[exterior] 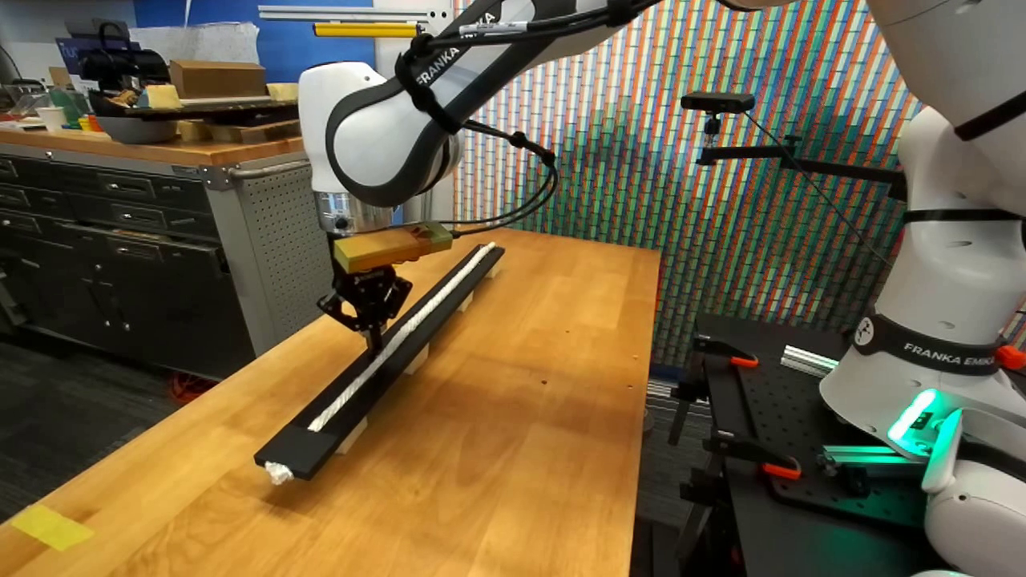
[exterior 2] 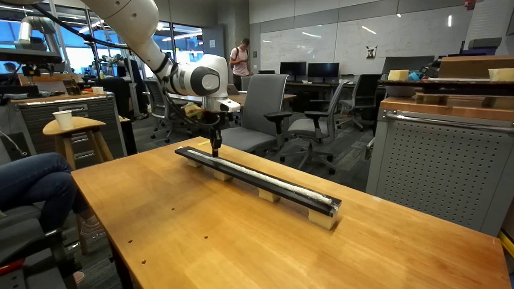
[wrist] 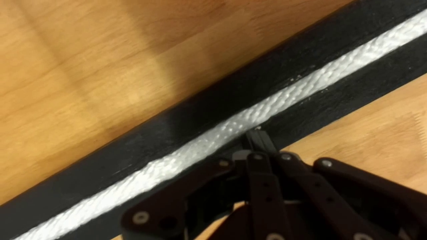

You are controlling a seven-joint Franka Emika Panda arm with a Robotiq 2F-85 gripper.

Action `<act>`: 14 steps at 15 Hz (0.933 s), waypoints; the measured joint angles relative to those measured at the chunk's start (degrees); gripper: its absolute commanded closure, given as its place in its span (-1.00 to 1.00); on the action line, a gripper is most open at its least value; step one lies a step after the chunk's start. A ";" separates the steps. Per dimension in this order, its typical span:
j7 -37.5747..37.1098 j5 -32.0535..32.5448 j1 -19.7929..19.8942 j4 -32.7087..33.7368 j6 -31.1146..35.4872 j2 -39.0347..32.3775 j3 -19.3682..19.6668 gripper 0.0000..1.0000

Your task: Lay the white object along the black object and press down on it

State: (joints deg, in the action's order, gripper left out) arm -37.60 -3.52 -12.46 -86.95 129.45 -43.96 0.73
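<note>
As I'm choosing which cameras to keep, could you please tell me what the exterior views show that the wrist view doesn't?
Only the exterior views: the robot arm, pale blocks beneath the black rail, and both rail ends.
Only the wrist view: tiny pale specks on the rail beside the white rope.
Both: the rope along the rail, the shut pincer close by, and the wooden tabletop.

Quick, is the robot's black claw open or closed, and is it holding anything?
Black two-fingered gripper: closed, holding nothing, not even the long white braided rope.
</note>
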 measured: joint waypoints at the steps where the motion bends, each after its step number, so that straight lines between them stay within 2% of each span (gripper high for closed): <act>1: -0.01 -0.13 0.09 -0.37 0.19 0.17 0.05 1.00; 14: -0.05 -2.52 1.17 -1.20 0.22 0.14 0.20 1.00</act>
State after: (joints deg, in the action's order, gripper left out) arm -37.66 -6.04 -11.29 -88.15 129.67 -43.82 0.94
